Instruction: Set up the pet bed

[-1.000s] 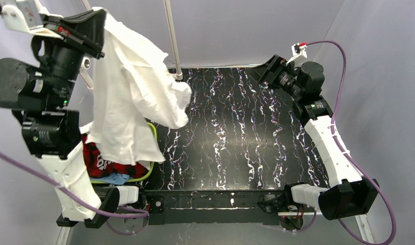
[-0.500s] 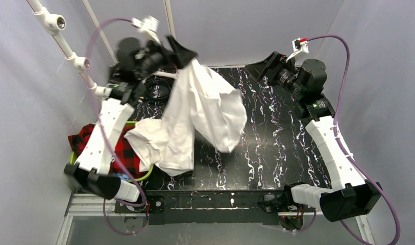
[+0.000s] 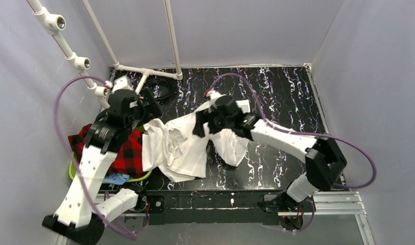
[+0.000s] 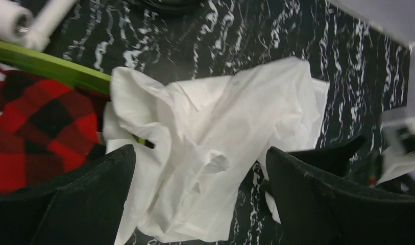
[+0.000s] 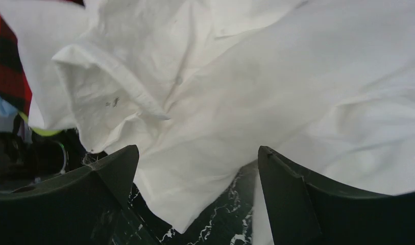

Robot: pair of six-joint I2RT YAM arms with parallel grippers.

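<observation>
Blocked at centre-left by crumpled white cloth (image 3: 179, 145), draped from green basket rim (image 4: 52, 65) out across the table (image 3: 287, 97). Crowded in far-left corner by white pipe frame (image 3: 144, 70) and black cable coil (image 3: 163, 91). Open over bare marbled surface along far edge and right side.

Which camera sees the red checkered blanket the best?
The left wrist camera. There the red checkered blanket fills much of the left side, partly under the white cloth. The top external camera catches it smaller, on both sides of the left arm, and the right wrist camera a sliver at top left.
</observation>
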